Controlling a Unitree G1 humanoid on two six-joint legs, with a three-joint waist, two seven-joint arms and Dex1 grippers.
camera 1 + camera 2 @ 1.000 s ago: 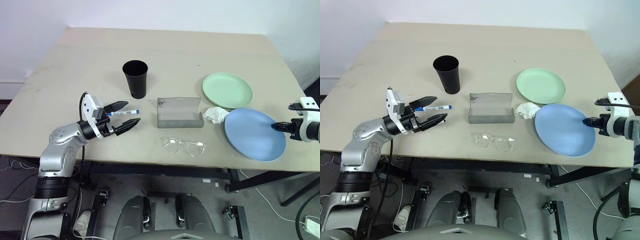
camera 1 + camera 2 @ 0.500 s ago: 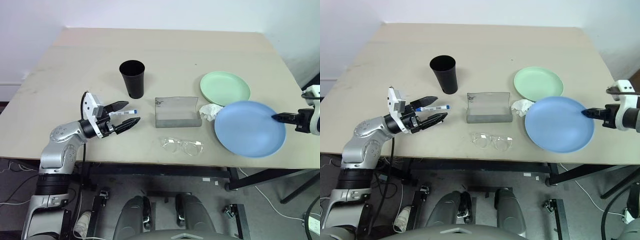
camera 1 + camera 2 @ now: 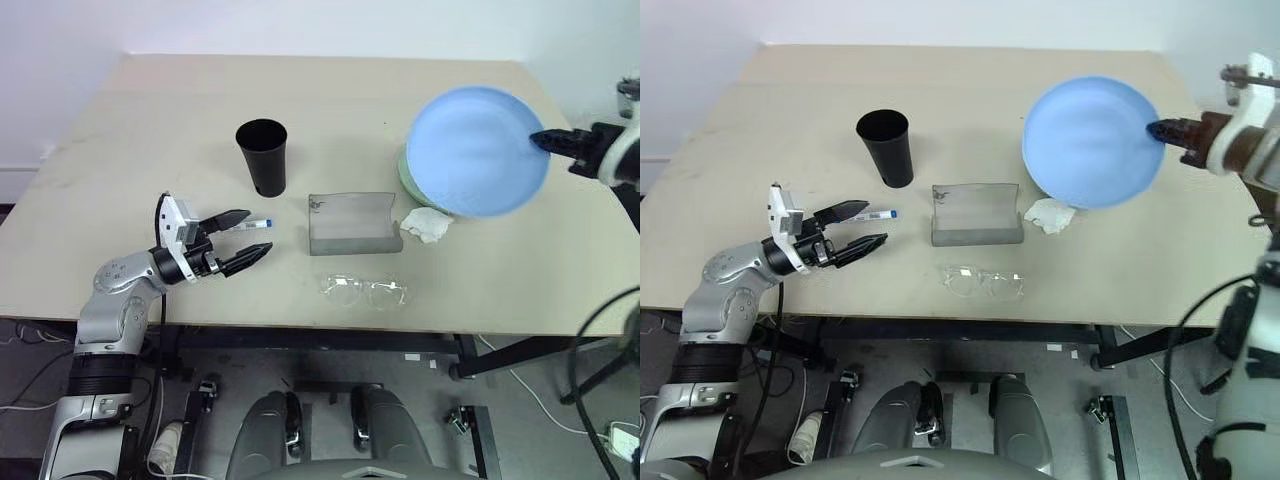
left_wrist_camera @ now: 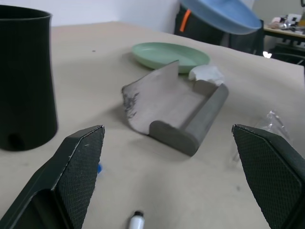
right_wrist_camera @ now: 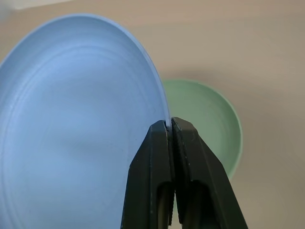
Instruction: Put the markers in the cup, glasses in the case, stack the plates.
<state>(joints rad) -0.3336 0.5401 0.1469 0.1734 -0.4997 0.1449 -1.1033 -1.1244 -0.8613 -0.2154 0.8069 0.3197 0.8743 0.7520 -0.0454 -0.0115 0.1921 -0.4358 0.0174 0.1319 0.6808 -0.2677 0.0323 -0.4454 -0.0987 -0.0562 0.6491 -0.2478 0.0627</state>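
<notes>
Right tool [image 3: 540, 141], at the upper right of the frame, is pinched tight on the rim of the light blue plate [image 3: 476, 149], and the plate is up off the surface [image 3: 150, 120], hanging in the air over the mint green plate [image 4: 169, 53]. From the head views the green one is mostly hidden behind the blue; just a sliver of its edge peeks out below it. A crumpled white paper wad [image 3: 426, 226] sits just beneath, at right of centre.

Over at the lower left, the left tool [image 3: 248, 235] is spread wide, fingers apart, hovering low with a blue-capped marker [image 3: 252, 225] lying between them on the surface. The left wrist view catches a black marker tip [image 4: 137, 220] on the surface close by.

Black cup [image 3: 262, 157] stands upright left of centre. The grey case [image 3: 355, 224] lies open in the middle, lid folded up. The clear glasses [image 3: 366, 291] rest just below it, near the front edge.
</notes>
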